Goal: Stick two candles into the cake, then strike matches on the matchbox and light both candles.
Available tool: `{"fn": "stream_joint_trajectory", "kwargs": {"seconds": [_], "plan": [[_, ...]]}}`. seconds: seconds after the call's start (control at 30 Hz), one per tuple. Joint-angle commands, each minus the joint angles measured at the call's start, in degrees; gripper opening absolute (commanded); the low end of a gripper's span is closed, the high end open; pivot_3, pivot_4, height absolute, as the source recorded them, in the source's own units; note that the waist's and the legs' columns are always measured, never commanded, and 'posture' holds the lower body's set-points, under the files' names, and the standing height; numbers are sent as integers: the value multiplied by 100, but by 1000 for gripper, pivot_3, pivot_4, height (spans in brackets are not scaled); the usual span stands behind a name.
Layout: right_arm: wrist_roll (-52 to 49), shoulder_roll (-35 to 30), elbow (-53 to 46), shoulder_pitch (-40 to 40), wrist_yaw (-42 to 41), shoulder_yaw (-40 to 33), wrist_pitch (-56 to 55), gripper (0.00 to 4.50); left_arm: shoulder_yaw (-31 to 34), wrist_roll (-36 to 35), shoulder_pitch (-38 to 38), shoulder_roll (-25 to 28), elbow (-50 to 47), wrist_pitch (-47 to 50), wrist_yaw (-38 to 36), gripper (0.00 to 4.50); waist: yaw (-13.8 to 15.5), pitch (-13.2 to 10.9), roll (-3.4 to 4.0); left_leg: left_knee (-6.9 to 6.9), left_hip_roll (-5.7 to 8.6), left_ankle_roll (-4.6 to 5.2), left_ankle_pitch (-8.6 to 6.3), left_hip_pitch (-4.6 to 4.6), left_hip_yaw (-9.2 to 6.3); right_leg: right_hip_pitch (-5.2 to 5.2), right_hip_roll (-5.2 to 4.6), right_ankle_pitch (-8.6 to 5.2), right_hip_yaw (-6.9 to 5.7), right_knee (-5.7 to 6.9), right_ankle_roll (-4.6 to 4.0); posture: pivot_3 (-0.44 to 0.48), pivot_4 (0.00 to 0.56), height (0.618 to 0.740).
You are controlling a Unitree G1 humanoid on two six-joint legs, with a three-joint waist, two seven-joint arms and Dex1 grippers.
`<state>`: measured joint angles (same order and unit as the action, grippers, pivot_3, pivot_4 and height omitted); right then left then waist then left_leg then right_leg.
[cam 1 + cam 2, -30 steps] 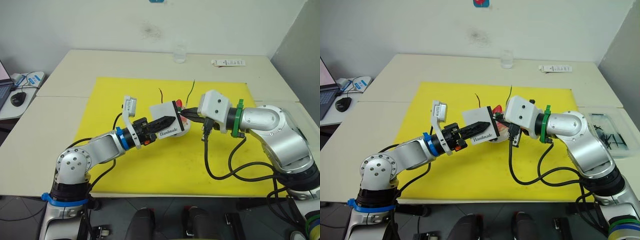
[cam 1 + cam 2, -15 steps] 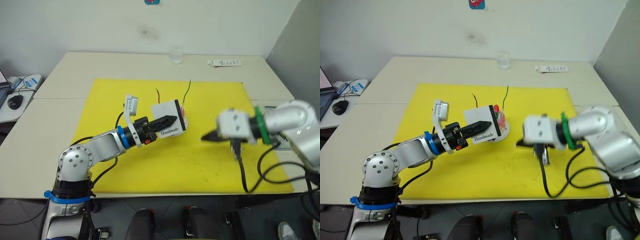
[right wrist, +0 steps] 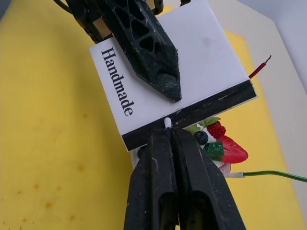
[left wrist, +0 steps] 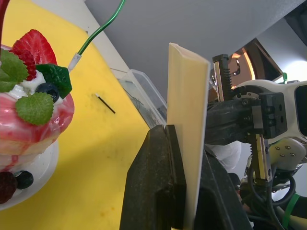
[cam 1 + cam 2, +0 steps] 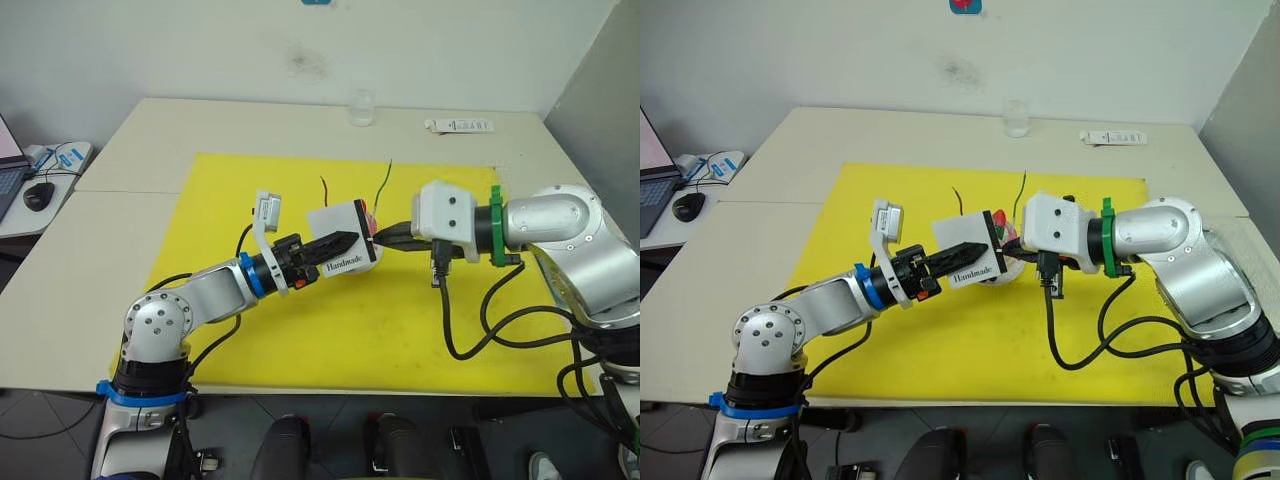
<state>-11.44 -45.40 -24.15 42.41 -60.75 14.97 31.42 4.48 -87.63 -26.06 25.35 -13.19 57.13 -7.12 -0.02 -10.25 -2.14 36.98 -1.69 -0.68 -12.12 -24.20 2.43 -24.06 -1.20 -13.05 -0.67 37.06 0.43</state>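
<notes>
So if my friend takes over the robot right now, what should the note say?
Left gripper: shut on the matchbox, held up beside the cake.
Right gripper: shut on a match, its white tip touching the box's black strip.
Done: the green candle and red candle stand in the cake.
Left: strike the match; I see no flame on either candle. One spare match lies on the yellow mat.

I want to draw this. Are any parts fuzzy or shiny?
Left wrist view: the cake looks glossy, and the matchbox edge close to the camera looks soft. Right wrist view: the "Handmade" lettering is crisp. Eye views: even light, soft shadows on the yellow mat.
</notes>
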Motion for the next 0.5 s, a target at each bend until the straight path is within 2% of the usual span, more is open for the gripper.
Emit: {"fn": "stream_joint_trajectory", "kwargs": {"seconds": [0.03,0.5], "plan": [[133,15,-83,44,64,-16,-158,49,92,-147,-40,-25,-253,0,48,0,0,0,0,0,-1,0,0,1,0,0,0,0,-1,2,0,0,150,740],[815,9,102,108,-87,409,-661,49,95,-367,-86,-146,-299,-31,251,0,0,0,0,0,-1,0,0,7,-1,2,2,0,0,6,-1,0,150,740]]}}
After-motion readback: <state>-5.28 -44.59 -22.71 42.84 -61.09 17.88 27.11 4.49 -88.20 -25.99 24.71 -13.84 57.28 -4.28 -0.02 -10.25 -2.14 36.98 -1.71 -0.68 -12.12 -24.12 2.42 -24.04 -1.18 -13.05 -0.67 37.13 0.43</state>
